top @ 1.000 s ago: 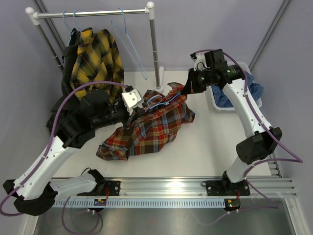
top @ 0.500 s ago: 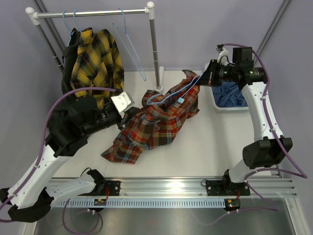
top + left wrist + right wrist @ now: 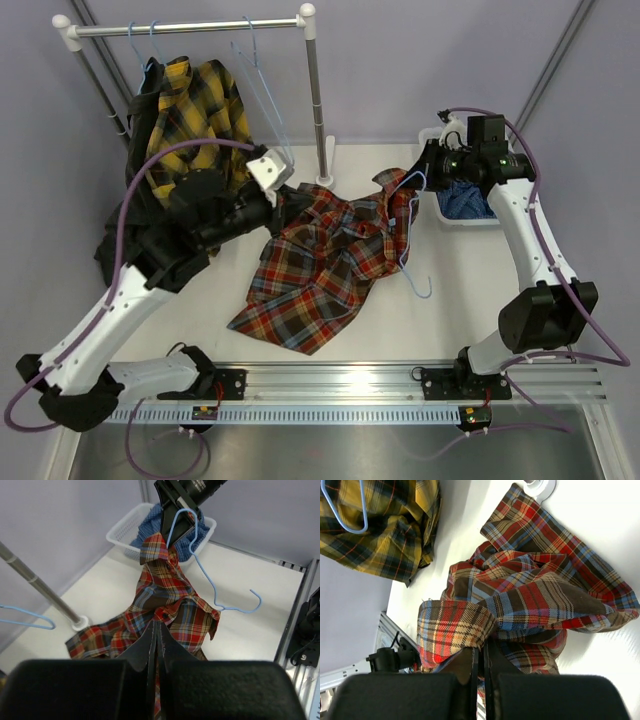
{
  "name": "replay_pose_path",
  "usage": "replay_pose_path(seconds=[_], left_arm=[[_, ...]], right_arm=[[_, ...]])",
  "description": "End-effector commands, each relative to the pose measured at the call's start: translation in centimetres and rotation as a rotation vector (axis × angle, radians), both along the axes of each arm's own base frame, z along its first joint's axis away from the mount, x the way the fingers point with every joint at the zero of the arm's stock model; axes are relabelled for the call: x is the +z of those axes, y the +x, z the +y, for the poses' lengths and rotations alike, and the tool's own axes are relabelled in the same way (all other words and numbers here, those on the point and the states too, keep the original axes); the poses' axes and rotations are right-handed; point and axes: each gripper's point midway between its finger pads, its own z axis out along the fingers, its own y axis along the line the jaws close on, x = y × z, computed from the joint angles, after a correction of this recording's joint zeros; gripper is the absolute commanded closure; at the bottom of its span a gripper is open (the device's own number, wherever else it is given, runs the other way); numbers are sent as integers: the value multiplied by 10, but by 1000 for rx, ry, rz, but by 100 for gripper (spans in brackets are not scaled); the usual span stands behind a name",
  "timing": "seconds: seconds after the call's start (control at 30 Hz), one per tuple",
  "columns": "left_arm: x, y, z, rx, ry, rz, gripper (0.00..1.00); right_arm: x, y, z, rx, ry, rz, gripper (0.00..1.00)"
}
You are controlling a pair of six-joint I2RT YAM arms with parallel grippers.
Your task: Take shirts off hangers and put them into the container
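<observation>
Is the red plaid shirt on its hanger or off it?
Off, it seems: the hanger dangles bare beside the shirt, hook downward, from the right gripper, which pinches the shirt's top.

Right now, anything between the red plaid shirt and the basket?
Nothing lies between them. The right gripper pinches the collar of the red plaid shirt beside the basket; the left gripper is empty above the shirt. But the light-blue hanger dangles at that collar grip and would likely ride along. A blue shirt lies in the basket.
</observation>
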Motion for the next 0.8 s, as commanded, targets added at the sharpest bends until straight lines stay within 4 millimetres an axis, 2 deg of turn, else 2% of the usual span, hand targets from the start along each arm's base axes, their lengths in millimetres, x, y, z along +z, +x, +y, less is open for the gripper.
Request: replay_pose_path(seconds=[0.0, 0.03, 0.07, 0.13, 0.17, 0.2, 0.23, 0.27, 0.33, 0.37, 0.43, 0.47, 0.53, 0.57, 0.6, 0.63, 0.67, 0.7, 0.77], left_arm=[[-1, 9, -24, -24, -96, 112, 89], [-6, 8, -28, -30, -110, 143, 87], [-27, 7, -34, -38, -103, 195, 85], [-29, 1, -46, -36, -162, 215, 68], [-47, -1, -52, -30, -147, 234, 62], [-42, -8, -64, -31, -179, 200, 57], [-45, -12, -72, -44, -190, 189, 48], [-47, -15, -79, -55, -205, 187, 45], [-45, -20, -97, -70, -281, 198, 43], [-55, -17, -108, -64, -278, 222, 43], [-50, -21, -127, -69, -297, 212, 43], [-59, -19, -141, -49, -284, 209, 43], [-60, -16, -155, -48, -285, 195, 42], [-75, -9, -166, -34, -261, 220, 43], [-81, -4, -172, -16, -242, 231, 42], [-72, 1, -177, -3, -250, 229, 43], [-78, 4, -182, 4, -235, 243, 42], [-91, 8, -191, 6, -207, 260, 42], [-89, 5, -201, -20, -219, 289, 43]], right_arm=[[10, -1, 3, 6, 0, -74, 100], [10, 1, 3, -11, -1, -74, 100], [10, 6, 1, -38, 0, -77, 100], [8, 11, 0, -83, 0, -63, 100], [8, 13, 0, -97, -5, -64, 100], [5, 15, -2, -125, -17, -58, 100], [3, 17, -2, -129, -22, -53, 100], [1, 17, 0, -131, -28, -49, 100], [-4, 19, -1, -159, -40, -31, 100], [-6, 20, -1, -165, -43, -23, 100], [-9, 21, 0, -175, -47, -16, 100], [-10, 21, 1, -179, -50, -13, 100], [-10, 22, 2, -184, -49, -11, 100], [-11, 23, 2, -189, -51, -9, 100], [-11, 23, 2, -190, -53, -9, 100], [-9, 22, 2, -191, -54, -13, 100], [-10, 22, 2, -194, -56, -12, 100], [-9, 21, 2, -194, -61, -17, 100], [-10, 19, 2, -190, -67, -14, 100]])
